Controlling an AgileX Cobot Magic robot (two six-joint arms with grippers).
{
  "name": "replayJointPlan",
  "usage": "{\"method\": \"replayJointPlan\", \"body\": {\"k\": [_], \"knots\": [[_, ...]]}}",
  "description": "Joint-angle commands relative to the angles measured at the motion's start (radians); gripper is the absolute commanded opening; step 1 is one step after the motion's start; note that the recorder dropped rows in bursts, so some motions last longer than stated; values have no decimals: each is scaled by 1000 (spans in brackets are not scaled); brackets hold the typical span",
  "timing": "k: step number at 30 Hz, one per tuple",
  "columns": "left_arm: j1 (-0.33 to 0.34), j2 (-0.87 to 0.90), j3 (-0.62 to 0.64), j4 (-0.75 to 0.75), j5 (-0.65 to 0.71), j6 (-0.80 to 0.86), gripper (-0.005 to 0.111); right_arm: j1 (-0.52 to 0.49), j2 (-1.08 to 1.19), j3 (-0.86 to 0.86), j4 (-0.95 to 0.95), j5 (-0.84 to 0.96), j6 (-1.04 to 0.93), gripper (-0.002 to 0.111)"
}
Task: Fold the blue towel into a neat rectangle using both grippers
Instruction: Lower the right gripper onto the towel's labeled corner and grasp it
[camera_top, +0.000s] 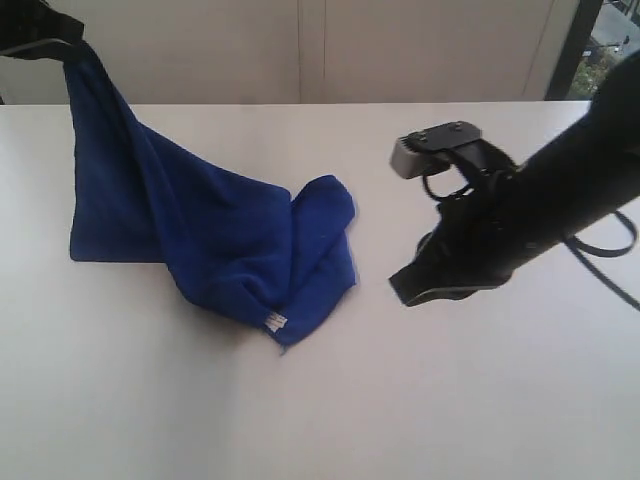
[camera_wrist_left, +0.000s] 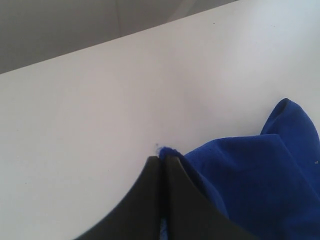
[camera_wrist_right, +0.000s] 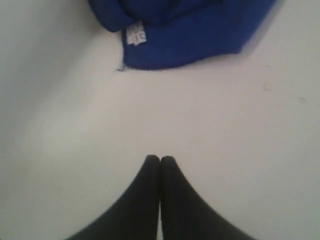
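The blue towel (camera_top: 210, 240) is the main obstacle on the white table (camera_top: 300, 420): a bunched heap, with one corner going up as a steep cloth slope to the left gripper (camera_top: 68, 50) that pinches it. Between the towel and the right gripper (camera_top: 405, 287) lies a bare strip of table. On the side of the towel's white tag (camera_top: 276, 320) the table is bare too, and behind the towel also.

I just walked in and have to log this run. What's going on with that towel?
The left gripper pinches one corner of the blue towel and holds it up high, so the cloth slopes down to the white table. The rest lies bunched there, with its white tag showing. The right gripper is shut and empty, above bare table beside the towel. There is no neat fold yet.
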Motion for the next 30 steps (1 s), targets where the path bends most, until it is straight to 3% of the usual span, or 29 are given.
{"method": "replayJointPlan", "body": {"k": [1, 12, 15, 21, 30], "knots": [[1, -2, -4, -16, 11, -5, 0, 102, 93, -84, -36, -9, -20, 0], [1, -2, -4, -14, 9, -5, 0, 261, 293, -233, -87, -73, -123, 0], [1, -2, -4, -14, 9, -5, 0, 293, 339, -257, -87, -126, -188, 8], [1, -2, -4, -14, 9, -5, 0, 335, 414, -260, -94, -209, -285, 35], [1, -2, -4, -15, 9, -3, 0, 336, 472, -257, -171, -334, -281, 37]]}}
